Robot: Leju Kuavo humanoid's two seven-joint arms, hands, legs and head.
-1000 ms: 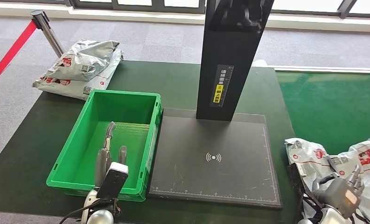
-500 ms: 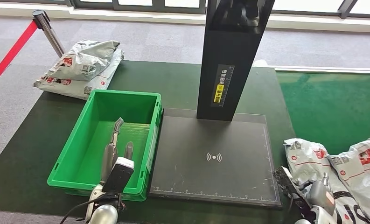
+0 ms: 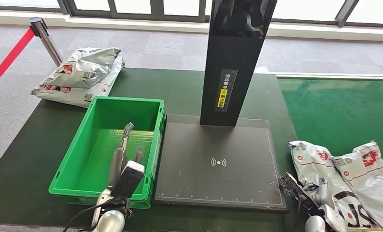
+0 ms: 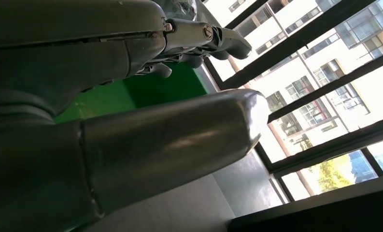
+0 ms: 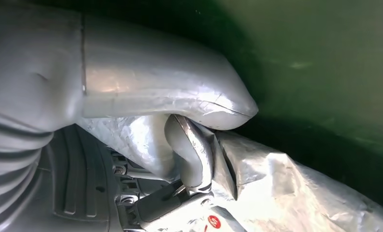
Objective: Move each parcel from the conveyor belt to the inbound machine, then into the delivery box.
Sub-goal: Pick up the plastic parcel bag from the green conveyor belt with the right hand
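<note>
1. Desk (image 3: 30, 159): dark green top.
2. Box (image 3: 85, 145): bright green throughout.
3. Scanner plate (image 3: 237, 145): matte black, white wireless mark at centre, white ruler ticks along the edges.
4. Scanner post (image 3: 233, 53): black, with a yellow and white label.
5. Conveyor belt (image 3: 344, 111): green.
6. Parcels (image 3: 324, 164): silver-grey bags, red logos, black and white labels.
7. Barrier tape (image 3: 8, 58): red.
8. Floor (image 3: 150, 48): grey.
</note>
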